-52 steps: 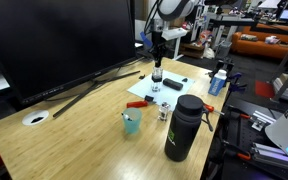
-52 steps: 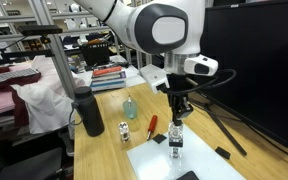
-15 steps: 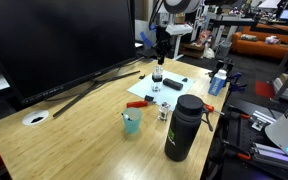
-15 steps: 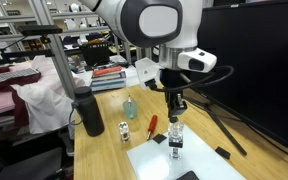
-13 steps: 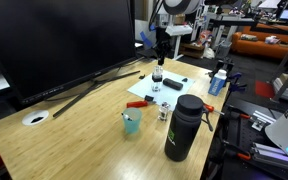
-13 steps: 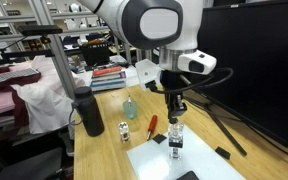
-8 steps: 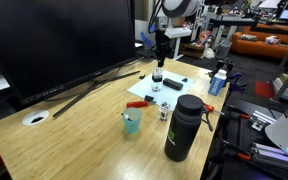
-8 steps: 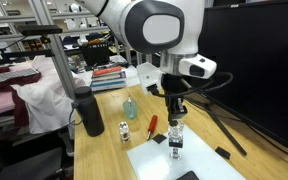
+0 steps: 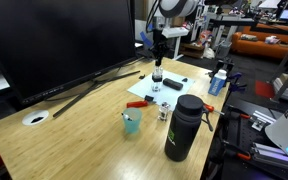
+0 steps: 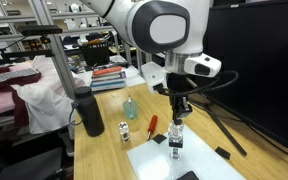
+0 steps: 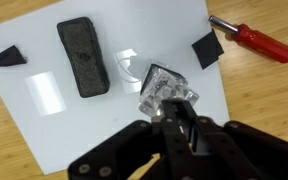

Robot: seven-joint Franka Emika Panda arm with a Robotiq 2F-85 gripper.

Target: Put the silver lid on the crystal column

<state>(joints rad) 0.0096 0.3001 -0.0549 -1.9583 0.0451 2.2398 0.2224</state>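
The crystal column (image 9: 157, 81) stands upright on a white sheet (image 9: 174, 88). It also shows in the other exterior view (image 10: 176, 141) and in the wrist view (image 11: 167, 90) as a clear faceted piece. My gripper (image 9: 158, 62) hangs straight above it, fingertips just over its top (image 10: 179, 117). In the wrist view the fingers (image 11: 181, 128) are closed tight on a thin pale sliver, which looks like the silver lid. Most of it is hidden by the fingers.
A tall black bottle (image 9: 183, 127), a teal cup (image 9: 132, 122), a small glass jar (image 9: 164, 113) and a red screwdriver (image 11: 250, 40) are near. A dark eraser (image 11: 83, 56) and black bits lie on the sheet. A big monitor (image 9: 64, 40) stands behind.
The gripper has stayed over the column and only shifted slightly upward. The column has not moved.
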